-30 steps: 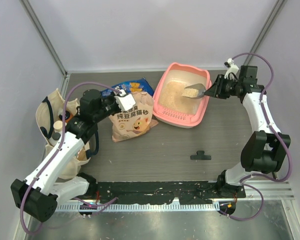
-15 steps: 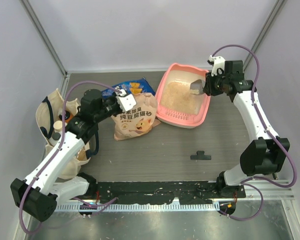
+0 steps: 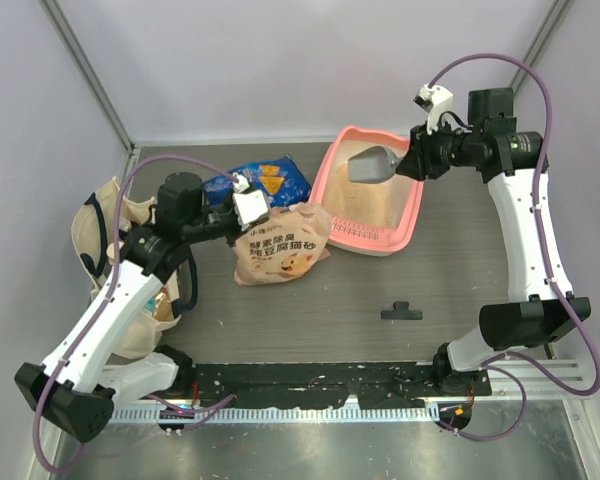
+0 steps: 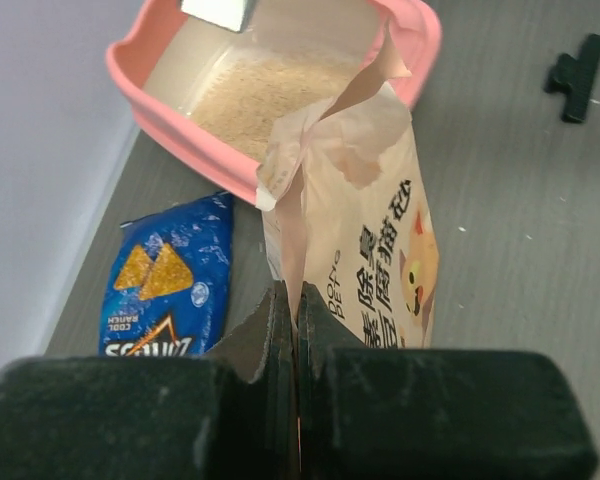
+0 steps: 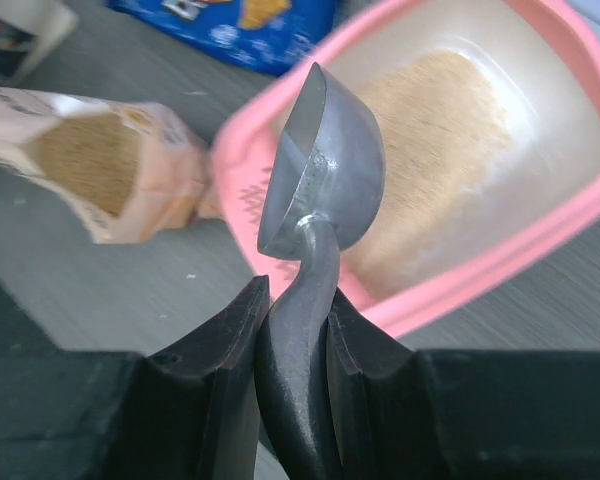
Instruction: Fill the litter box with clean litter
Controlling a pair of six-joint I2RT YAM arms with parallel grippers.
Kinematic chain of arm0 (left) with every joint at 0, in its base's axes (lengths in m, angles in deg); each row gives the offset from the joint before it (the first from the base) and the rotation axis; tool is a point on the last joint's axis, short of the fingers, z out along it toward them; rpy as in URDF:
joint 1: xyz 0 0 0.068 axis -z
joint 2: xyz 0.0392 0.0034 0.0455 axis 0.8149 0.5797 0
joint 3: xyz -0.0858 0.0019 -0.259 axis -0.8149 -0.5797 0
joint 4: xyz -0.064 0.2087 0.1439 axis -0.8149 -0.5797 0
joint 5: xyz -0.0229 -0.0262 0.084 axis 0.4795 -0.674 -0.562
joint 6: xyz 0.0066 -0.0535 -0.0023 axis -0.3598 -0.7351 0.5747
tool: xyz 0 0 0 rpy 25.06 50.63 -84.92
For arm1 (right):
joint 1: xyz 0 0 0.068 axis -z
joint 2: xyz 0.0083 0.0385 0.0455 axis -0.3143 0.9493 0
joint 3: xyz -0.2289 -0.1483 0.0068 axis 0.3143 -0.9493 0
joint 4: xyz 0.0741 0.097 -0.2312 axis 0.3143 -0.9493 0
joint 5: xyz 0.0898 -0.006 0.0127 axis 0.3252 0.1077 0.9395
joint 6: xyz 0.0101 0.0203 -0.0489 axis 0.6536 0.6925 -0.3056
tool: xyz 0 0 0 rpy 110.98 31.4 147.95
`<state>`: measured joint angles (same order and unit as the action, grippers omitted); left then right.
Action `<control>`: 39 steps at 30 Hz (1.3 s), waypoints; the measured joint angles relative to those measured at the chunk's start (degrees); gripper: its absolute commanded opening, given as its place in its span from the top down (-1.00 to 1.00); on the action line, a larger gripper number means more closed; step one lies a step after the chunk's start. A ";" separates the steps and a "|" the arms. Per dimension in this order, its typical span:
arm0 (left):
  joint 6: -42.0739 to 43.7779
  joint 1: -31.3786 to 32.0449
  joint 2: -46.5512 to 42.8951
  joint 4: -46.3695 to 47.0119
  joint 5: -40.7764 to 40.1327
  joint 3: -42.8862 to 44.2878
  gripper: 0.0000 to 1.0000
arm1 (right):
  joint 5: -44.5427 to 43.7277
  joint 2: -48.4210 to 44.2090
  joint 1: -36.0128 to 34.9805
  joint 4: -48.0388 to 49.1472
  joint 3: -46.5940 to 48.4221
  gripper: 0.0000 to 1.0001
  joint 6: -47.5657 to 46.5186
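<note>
Up and toward the bag goes my right pincer (image 3: 408, 163) since a moment ago, squeezed tight on the handle of the scoop (image 3: 368, 164), which hangs over the litter box (image 3: 365, 236) and looks empty. Some clean litter (image 3: 363, 200) lies spread inside the box on the bench (image 3: 460, 290). My left pincer (image 3: 242, 205) pinches the torn top of the litter bag (image 3: 280, 245), holding its mouth open so I can scoop more.

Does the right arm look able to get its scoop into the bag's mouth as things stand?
Probably yes. The left jaws pinch the bag by its top edge, holding its mouth open toward the litter box, and the scoop hangs above the box with nothing visible between it and the bag.
</note>
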<state>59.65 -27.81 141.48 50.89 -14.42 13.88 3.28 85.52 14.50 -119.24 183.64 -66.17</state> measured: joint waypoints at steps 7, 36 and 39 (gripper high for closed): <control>4.50 0.17 -7.37 -8.59 1.79 -0.83 1.00 | 12.28 2.10 -3.54 -9.64 8.87 0.97 2.43; 9.77 0.61 -8.04 2.67 -4.17 -7.93 1.00 | 11.63 5.29 -17.16 -19.23 12.72 0.97 3.08; 8.90 0.61 -8.04 4.37 -4.98 -8.26 1.00 | 9.86 5.53 -18.51 -19.23 12.72 0.97 3.21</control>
<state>68.55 -27.20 133.43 55.26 -19.40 5.62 13.14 91.05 -4.01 -138.47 196.36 -62.96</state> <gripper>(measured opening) 0.044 0.307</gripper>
